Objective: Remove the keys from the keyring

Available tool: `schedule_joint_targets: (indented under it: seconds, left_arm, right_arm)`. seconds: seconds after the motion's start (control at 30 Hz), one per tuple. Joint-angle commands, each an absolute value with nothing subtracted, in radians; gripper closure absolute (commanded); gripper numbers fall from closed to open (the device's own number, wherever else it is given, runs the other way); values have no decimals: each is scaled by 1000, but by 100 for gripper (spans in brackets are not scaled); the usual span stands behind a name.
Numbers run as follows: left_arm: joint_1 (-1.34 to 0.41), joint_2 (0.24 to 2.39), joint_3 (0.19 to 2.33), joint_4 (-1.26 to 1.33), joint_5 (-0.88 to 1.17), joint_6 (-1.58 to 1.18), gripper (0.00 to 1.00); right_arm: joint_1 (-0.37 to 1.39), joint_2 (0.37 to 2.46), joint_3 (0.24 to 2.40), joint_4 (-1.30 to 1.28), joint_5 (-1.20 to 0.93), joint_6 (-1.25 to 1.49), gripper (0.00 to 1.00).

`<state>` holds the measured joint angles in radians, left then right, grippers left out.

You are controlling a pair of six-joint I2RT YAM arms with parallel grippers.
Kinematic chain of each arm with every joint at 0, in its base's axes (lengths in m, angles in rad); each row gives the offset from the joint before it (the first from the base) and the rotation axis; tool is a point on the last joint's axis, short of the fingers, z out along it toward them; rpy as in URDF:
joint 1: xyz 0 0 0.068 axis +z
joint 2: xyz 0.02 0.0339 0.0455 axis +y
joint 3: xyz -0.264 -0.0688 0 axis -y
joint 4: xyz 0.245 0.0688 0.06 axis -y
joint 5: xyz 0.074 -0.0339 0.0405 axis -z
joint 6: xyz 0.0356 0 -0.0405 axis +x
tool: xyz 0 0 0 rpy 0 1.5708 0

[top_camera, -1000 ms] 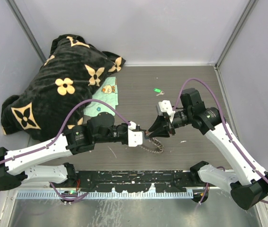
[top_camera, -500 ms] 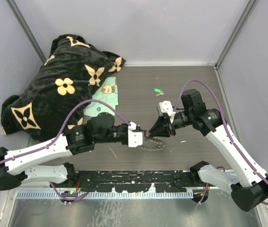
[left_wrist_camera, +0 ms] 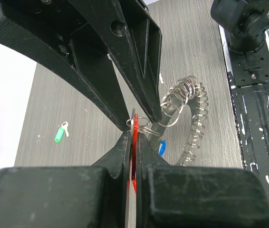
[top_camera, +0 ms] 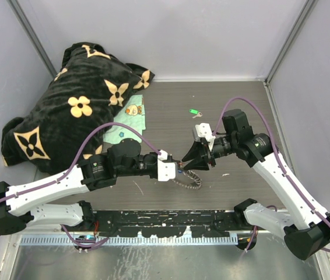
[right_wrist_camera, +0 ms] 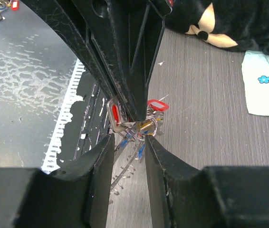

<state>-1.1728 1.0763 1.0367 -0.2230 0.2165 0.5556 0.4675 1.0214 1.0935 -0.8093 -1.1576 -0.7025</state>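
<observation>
- Grey coiled metal keyring (top_camera: pixel 193 182) is hanging in the air over the brown wood-grain tabletop (top_camera: pixel 252 105), just below both grippers; one keyring is showing.
- Small silver keys (right_wrist_camera: pixel 141 126) are hanging from it on thin split rings (left_wrist_camera: pixel 172 102). Two red tags (right_wrist_camera: pixel 157 104) and at least one blue tag (left_wrist_camera: pixel 162 148) are showing.
- One green-tagged key (top_camera: pixel 194 112) is lying well apart, apparently already freed.
- Left gripper (left_wrist_camera: pixel 133 135) is clamping fully shut on a red tag, likely anchoring the bunch.
- Right gripper (right_wrist_camera: pixel 129 142) is facing it, fingers partly apart around the split rings, probably for pulling. Whether it is gripping cannot be told.

Black flower-patterned blanket (top_camera: pixel 77 105) beside a mint printed cloth (top_camera: pixel 131 119), far-left wood-grain table (top_camera: pixel 241 99).
</observation>
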Motion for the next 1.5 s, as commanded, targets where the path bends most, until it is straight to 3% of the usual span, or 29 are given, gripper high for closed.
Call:
schedule_joint_targets:
  seconds: [0.0, 0.5, 1.03, 1.47]
  left_arm:
    - [-1168, 1056, 1072, -124, 245, 538, 100]
    - [-1169, 1065, 1080, -121, 242, 541, 100]
    - [-1169, 1019, 1039, -123, 204, 524, 100]
    - [-1169, 937, 925, -96, 167, 463, 100]
  right_arm:
    - [463, 1026, 1095, -762, -1182, -686, 62]
    - [463, 1020, 1083, -761, -1199, -690, 73]
    - [445, 989, 1107, -824, -1191, -760, 98]
    - [361, 981, 1106, -796, -1283, -704, 99]
